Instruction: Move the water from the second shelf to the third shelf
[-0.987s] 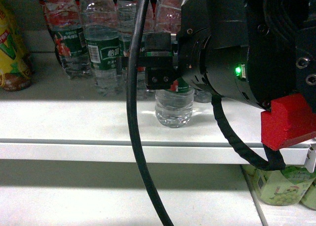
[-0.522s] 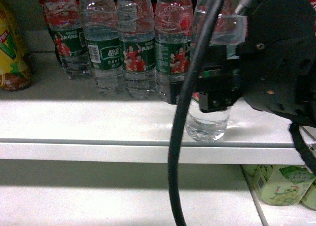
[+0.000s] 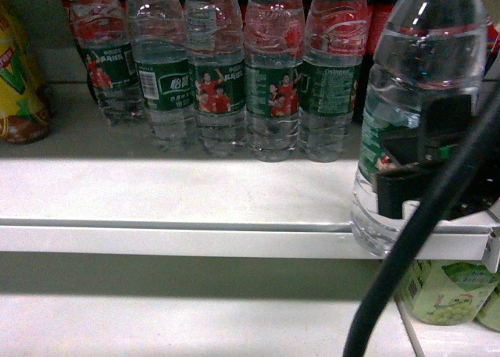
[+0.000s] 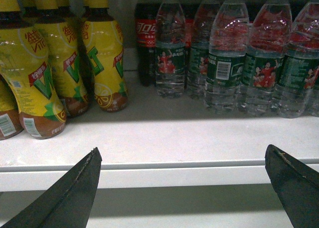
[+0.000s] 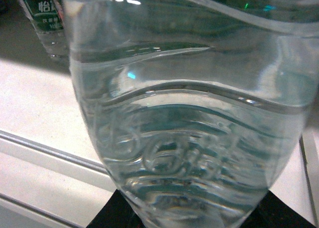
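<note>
My right gripper (image 3: pixel 418 173) was clamped on the water bottle (image 3: pixel 414 99), holding it upright at the shelf's (image 3: pixel 172 236) front edge, near its right end, apart from the row of bottles (image 3: pixel 234 76) at the back. My left gripper (image 4: pixel 184 188) stood wide, holding nothing, before the shelf.

The right gripper (image 3: pixel 418 173) sits at the right edge of the head view, clamped round the water (image 3: pixel 414 115) — the left gripper (image 4: pixel 189 188) hangs spread wide, holding nothing
</note>
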Available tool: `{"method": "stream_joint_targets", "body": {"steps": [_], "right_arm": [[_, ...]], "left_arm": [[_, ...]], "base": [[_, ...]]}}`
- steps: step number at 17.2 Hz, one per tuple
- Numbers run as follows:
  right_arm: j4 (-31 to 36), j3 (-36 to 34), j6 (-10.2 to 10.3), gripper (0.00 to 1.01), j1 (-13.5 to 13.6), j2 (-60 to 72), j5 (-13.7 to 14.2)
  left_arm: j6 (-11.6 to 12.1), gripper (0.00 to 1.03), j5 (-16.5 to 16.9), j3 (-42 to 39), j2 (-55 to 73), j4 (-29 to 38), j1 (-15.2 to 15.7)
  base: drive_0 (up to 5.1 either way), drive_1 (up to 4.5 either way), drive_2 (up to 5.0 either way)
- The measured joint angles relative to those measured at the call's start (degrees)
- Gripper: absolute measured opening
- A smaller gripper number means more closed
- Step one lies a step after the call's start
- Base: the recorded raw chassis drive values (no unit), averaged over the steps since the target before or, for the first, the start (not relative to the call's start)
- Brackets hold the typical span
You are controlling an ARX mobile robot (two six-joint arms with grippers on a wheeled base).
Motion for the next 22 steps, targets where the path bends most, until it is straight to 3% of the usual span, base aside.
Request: {"method": "stream_joint_targets", "body": {"steps": [5, 14, 15, 16, 22], "right_arm": [[-2.9, -4.5, -0.6, 0.37, -3.5, -8.5, -4.5], [-10.7, -11.3, -0.5, 0.37, -13.0, -26.1, -13.3], [-12.9, -11.8, -1.8, 0.37, -16.2, -29.7, -15.3], [-15.1, -12.1, -2.4, 0.37, -21.2, -34.0, -18.8], [-23.1, -12.0, -2.1, 0.36, -30.8, -43.5, -26.6]], "left_arm": [[0.0, 0.98, 0.0, 0.0, 0.0, 0.0, 0.0], [0.0, 0.98, 0.0, 0.0, 0.0, 0.0, 0.0], [0.0, 0.98, 0.0, 0.0, 0.0, 0.0, 0.0], [0.0, 0.98, 0.0, 0.0, 0.0, 0.0, 0.0], [0.0, 0.98, 0.0, 0.0, 0.0, 0.0, 0.0]], "base": [[0.0, 0.00, 0.0], [0.0, 0.00, 0.0], [0.0, 0.00, 0.0], [0.0, 0.00, 0.0], [0.0, 0.00, 0.0]]}}
